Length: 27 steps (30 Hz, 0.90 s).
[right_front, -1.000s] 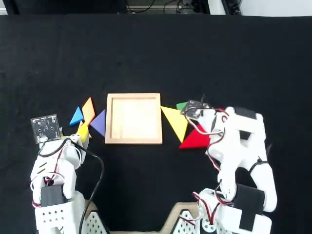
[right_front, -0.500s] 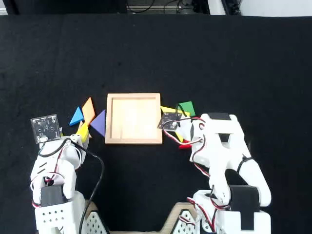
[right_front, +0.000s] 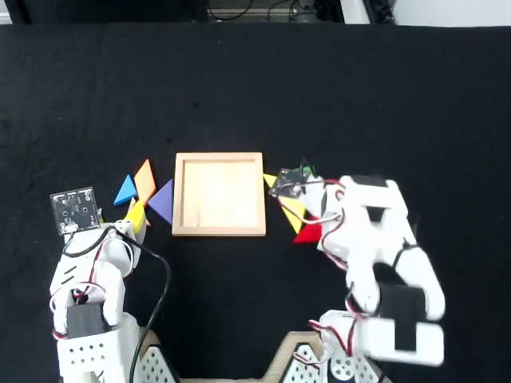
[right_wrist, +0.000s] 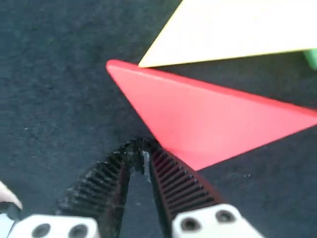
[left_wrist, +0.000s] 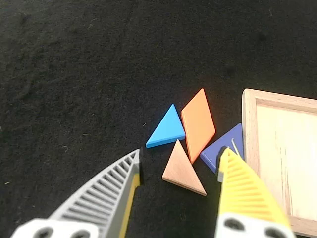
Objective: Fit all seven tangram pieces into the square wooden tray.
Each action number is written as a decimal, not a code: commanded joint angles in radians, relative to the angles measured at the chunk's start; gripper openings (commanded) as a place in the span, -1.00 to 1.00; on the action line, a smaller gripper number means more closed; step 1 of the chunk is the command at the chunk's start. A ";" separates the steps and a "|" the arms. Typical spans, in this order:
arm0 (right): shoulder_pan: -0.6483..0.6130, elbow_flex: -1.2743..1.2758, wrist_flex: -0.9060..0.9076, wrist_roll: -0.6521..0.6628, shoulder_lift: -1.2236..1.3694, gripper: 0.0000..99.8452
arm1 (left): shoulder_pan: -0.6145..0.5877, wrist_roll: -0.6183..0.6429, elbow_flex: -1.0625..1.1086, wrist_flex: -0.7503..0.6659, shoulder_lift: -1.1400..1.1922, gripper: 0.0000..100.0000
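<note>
Red triangle [right_front: 310, 233] partly covered in the high view; right gripper [right_wrist: 141, 151] pressed together, left gripper [left_wrist: 181, 154] apart.

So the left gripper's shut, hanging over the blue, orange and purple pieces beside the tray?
No: the left gripper is open, jaws wide apart, as the left wrist view shows. It does hang over the blue, orange and purple pieces beside the tray.

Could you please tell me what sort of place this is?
Probably a robotics lab bench: two arms at a black-covered table, a wooden tray with coloured pieces beside it, and cables along the far edge.
</note>
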 commanded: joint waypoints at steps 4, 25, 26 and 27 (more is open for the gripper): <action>0.015 -0.206 0.100 -0.097 0.119 -0.98 | -0.005 -0.005 0.019 -0.018 0.000 -0.49; -0.133 0.065 0.361 0.044 -0.291 -0.98 | -0.005 -0.005 0.019 -0.012 -0.002 -0.49; -0.150 0.056 0.361 0.044 -0.265 -0.98 | -0.005 -0.005 0.019 -0.012 0.000 -0.49; -0.161 0.044 0.361 0.044 -0.232 -0.98 | -0.005 -0.005 0.019 -0.012 0.000 -0.49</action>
